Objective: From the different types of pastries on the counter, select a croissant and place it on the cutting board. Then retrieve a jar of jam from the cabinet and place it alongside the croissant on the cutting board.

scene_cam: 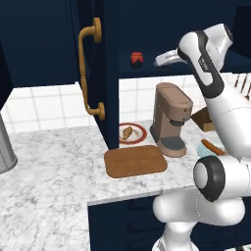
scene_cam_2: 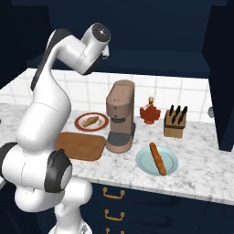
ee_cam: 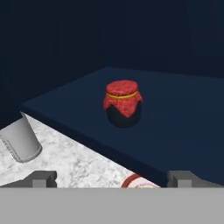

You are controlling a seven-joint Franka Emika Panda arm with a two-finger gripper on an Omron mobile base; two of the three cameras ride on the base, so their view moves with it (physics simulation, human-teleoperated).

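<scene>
Gripper (ee_cam: 112, 178) released, facing jar (ee_cam: 123, 103) on cabinet shelf.

Jaws spread wide, tips apart at the bottom of the hand view, nothing between them. Jar upright on the dark shelf, red cloth top tied with a yellow band, ahead of the tips and well apart from them. Cabinet (scene_cam: 95, 73) door swung open, brass handle showing. Croissant (scene_cam_2: 92, 121) lying on the red-rimmed plate (scene_cam_2: 81, 123), not on the board (scene_cam_2: 81, 146). Board bare on the counter (scene_cam_2: 201, 169), just in front of the plate and beside the coffee machine (scene_cam_2: 120, 116). Stick pastry (scene_cam_2: 158, 158) on a pale blue plate (scene_cam_2: 144, 161), right of the machine.
</scene>
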